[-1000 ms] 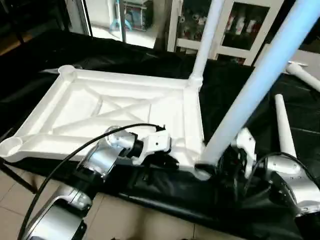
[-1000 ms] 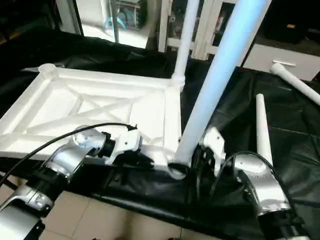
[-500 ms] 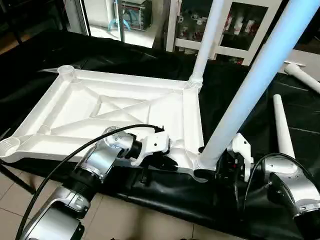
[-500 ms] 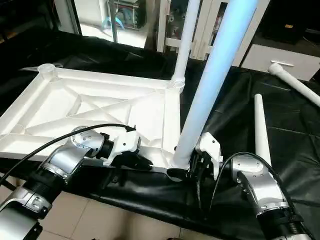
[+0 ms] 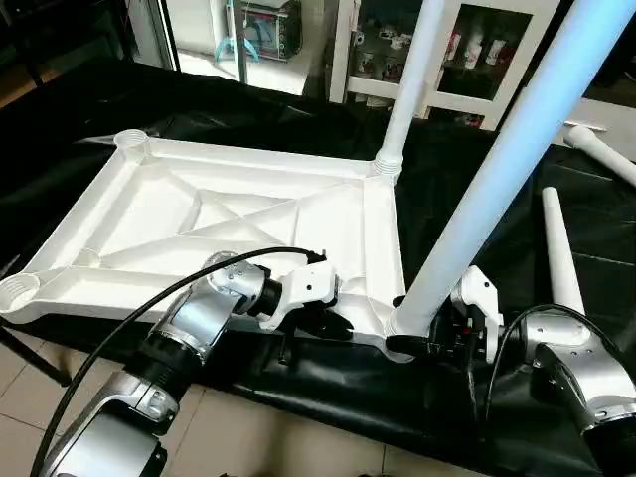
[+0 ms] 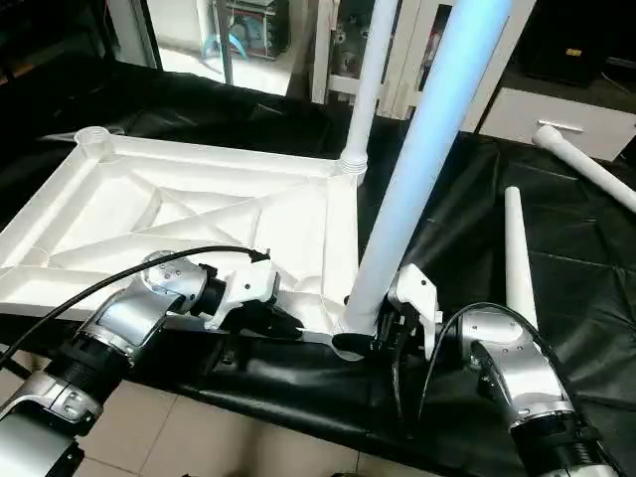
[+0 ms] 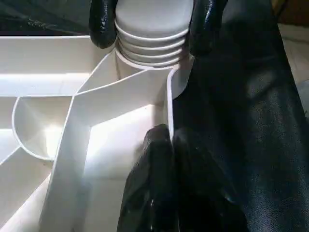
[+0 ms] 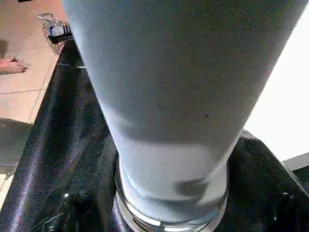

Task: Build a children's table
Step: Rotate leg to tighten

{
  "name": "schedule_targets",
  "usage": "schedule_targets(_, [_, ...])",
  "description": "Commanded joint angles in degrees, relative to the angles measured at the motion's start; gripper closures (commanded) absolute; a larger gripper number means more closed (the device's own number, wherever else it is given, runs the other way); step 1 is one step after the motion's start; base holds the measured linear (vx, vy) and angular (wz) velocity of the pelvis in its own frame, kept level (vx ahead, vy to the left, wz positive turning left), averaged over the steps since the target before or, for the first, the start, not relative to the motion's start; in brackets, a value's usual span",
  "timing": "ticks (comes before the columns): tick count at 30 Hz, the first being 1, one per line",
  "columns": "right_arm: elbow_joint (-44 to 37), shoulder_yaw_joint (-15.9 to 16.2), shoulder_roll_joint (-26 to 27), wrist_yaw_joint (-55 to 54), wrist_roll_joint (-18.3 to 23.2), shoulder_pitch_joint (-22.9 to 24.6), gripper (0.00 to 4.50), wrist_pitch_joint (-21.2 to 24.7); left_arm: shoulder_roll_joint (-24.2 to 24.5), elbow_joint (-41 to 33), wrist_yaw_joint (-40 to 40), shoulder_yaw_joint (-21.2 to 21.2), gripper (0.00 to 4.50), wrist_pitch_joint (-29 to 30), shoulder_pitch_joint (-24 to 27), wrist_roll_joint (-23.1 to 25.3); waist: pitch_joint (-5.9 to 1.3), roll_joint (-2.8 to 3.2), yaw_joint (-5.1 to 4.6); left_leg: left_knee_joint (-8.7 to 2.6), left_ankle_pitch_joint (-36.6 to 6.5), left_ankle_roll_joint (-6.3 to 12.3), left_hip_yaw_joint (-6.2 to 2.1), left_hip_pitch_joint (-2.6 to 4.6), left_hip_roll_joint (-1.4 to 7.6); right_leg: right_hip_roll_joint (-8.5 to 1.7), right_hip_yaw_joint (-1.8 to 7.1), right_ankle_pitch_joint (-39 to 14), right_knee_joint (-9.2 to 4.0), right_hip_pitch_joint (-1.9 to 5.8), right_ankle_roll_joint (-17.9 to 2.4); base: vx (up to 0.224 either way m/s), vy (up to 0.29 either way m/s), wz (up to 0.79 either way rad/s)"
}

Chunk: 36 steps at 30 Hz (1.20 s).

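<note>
At the near right corner of the upturned tabletop [image 5: 248,214], a leg [image 5: 497,169] stood in its socket, leaning slightly away from upright. The right gripper [image 6: 383,333] had its two black fingers set on either side of the ribbed foot of that leg, as the left wrist view showed, spread to about the leg's width; whether they truly pressed the plastic could not be told. The left gripper [image 5: 318,320] had its fingers pressed together against the near rim of the tabletop, close beside that corner; whether they pinched the rim between them was unclear.

The main risk, as I judged it, was the lean: if the leg was only part-seated, letting go could have let it tip out of the socket and fall across the black cloth [image 5: 467,179]. Pushing it down while tilted could have jammed the ribs crookedly. If the left gripper slipped off the rim, the tabletop might have slid along the cloth under the push.

Counted: one tabletop, lying underside up on the cloth; four legs, two standing in the right-hand sockets, the near one and a far one [image 5: 412,70], and two loose, one [image 5: 561,253] just right of the tabletop and one [image 5: 601,149] further off. Two left-hand sockets sat empty.
</note>
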Motion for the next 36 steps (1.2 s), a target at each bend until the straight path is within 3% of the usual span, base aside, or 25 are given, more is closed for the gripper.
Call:
schedule_targets(1, [2.0, -0.9, 0.5, -2.2, -0.7, -0.6, 1.77, 0.2, 0.5, 2.7, -1.5, -5.0, 4.5, 1.3, 2.4, 3.0, -2.72, -0.3, 0.05, -3.66, -9.3, 6.79, -0.64, 0.03, 2.36, -1.98, 2.1, -7.7, -2.73, 2.79, -16.1, 0.0, 0.0, 0.0])
schedule_targets(2, [2.8, -1.3, 1.0, -3.7, -1.2, -0.9, 1.78, -0.1, 0.5, 2.9, -1.2, -4.9, 4.5, 1.1, 2.4, 3.0, -2.68, -0.26, 0.05, -3.71, -9.5, 6.62, -0.68, 0.01, 2.39, -2.03, 2.12, -8.1, -2.78, 2.77, -16.0, 0.0, 0.0, 0.0])
schedule_targets(4, [6.4, -2.8, 3.4, -11.2, -3.1, -2.6, 1.78, -0.9, -0.7, 4.6, 2.6, -4.0, 4.5, -0.3, 1.8, 3.7, -2.31, -0.24, -0.17, -4.12, -13.2, 5.1, -0.78, -0.02, 2.42, -2.06, 2.08, -13.7, -3.5, 2.61, -14.5, 0.0, 0.0, 0.0])
schedule_targets(8, [11.0, -5.5, 8.0, -24.1, -4.9, -5.1, 1.78, 0.1, -3.6, 8.6, 10.6, -2.4, 4.5, -1.8, -0.1, 5.0, -2.06, -0.37, -1.17, -4.66, -19.6, 0.79, -1.41, 0.15, 2.16, -2.11, 1.9, -24.9, -4.7, 2.09, -10.0, -0.029, 0.004, -0.02])
schedule_targets(11, [12.2, -7.2, 12.4, -33.5, -5.4, -6.3, 1.78, 2.0, -6.0, 11.2, 16.0, -1.8, 4.5, -1.7, -1.7, 6.0, -1.9, -0.41, -1.69, -4.8, -21.8, 0.19, -1.69, 0.06, 2.02, -2.04, 1.85, -28.6, -5.18, 1.79, -8.1, -0.019, 0.003, 0.0])
schedule_targets(14, [15.3, -6.9, 20.8, -51.3, -10.3, -8.2, 1.79, 2.3, -11.5, 17.6, 31.3, 0.4, 4.5, -1.5, -5.9, 7.8, -2.0, -0.12, -2.26, -4.84, -23.6, -1.53, -1.96, 0.47, 1.82, -2.05, 1.63, -31.2, -5.62, 1.15, -6.3, 0.0, 0.0, 0.0])
schedule_targets(17, [17.2, -6.6, 23.9, -57.4, -11.8, -9.3, 1.79, 1.6, -13.3, 20.3, 37.6, 1.5, 4.5, -2.2, -7.6, 8.1, -2.18, -0.27, -2.18, -4.93, -22.1, -1.11, -1.87, 0.2, 1.82, -1.92, 1.7, -27.5, -5.55, 1.4, -6.7, 0.0, 0.0, 0.0])
schedule_targets(19, [18.7, -6.0, 25.9, -60.2, -12.6, -10.2, 1.8, 1.3, -14.4, 22.2, 40.9, 2.2, 4.5, -3.2, -8.7, 8.3, -1.98, -0.1, -2.2, -4.88, -23.5, -0.17, -1.68, 0.24, 1.51, -1.9, 1.68, -28.8, -5.89, 0.93, -6.4, 0.0, 0.0, 0.0])
schedule_targets(20, [19.9, -5.1, 27.4, -63.3, -14.2, -10.9, 1.8, 0.9, -15.4, 24.0, 43.9, 3.0, 4.5, -4.3, -9.6, 8.5, -1.98, -0.32, -2.11, -4.95, -23.6, -0.04, -1.75, 0.29, 1.65, -1.92, 1.62, -29.0, -5.95, 1.11, -6.1, 0.0, 0.0, 0.0])
schedule_targets(25, [21.6, -4.1, 30.5, -66.5, -16.5, -12.0, 1.8, -2.7, -17.1, 27.9, 47.5, 4.2, 4.5, -6.8, -12.0, 8.7, -2.09, -0.24, -1.8, -5.01, -21.5, 0.47, -1.49, 0.23, 1.65, -1.92, 1.81, -25.9, -5.8, 1.07, -6.2, 0.0, 0.0, 0.0])
schedule_targets(29, [21.4, -6.6, 31.7, -64.1, -12.8, -12.1, 1.8, -7.7, -17.1, 29.5, 47.3, 4.1, 4.5, -8.4, -12.7, 8.5, -2.22, -0.12, -1.61, -5.04, -20.7, 1.1, -1.31, 0.19, 1.77, -2.0, 2.01, -23.1, -5.51, 1.22, -7.4, 0.0, 0.0, 0.0])
schedule_targets(31, [20.3, -7.5, 32.0, -62.1, -10.8, -11.8, 1.8, -8.3, -16.9, 29.8, 46.6, 3.9, 4.5, -8.9, -12.6, 8.6, -2.25, -0.08, -1.48, -4.98, -18.7, 1.83, -1.12, 0.02, 1.89, -1.96, 2.08, -19.4, -5.09, 1.44, -8.6, 0.0, 0.0, 0.0])
schedule_targets(34, [17.7, -9.0, 31.9, -58.2, -7.2, -11.0, 1.8, -8.2, -16.6, 30.6, 45.8, 3.5, 4.5, -10.4, -12.7, 8.8, -2.31, -0.01, -1.39, -4.89, -18.1, 2.67, -0.98, -0.03, 1.89, -2.05, 2.16, -18.7, -5.0, 1.61, -9.3, 0.0, 0.0, 0.0])
schedule_targets(36, [17.4, -9.0, 31.6, -58.4, -7.3, -10.8, 1.25, -8.9, -16.6, 31.1, 45.6, 3.6, 4.5, -11.1, -12.8, 8.9, -2.41, 0.02, -1.16, -4.79, -16.3, 3.01, -0.88, -0.01, 1.94, -2.03, 2.2, -16.8, -4.86, 1.61, -9.7, 0.0, 0.0, 0.0])
